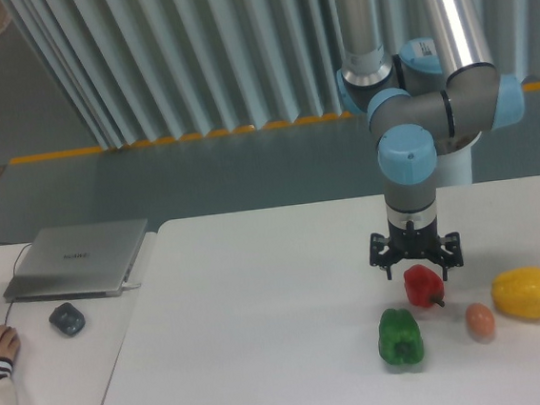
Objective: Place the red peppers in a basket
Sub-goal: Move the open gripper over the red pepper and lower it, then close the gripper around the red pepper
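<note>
At lower right of the frame, the gripper hangs with its fingers spread wide directly above the red pepper, gripping nothing. The pepper lies on the white table, between a green pepper and a yellow pepper, near a small peach-coloured egg-like object. No basket is visible. Light, glossy and probably slippery, it seems best squeezed gently across its broad body.

white table; grey ribbed wall panels; grey floor, yellow stripe.
</note>
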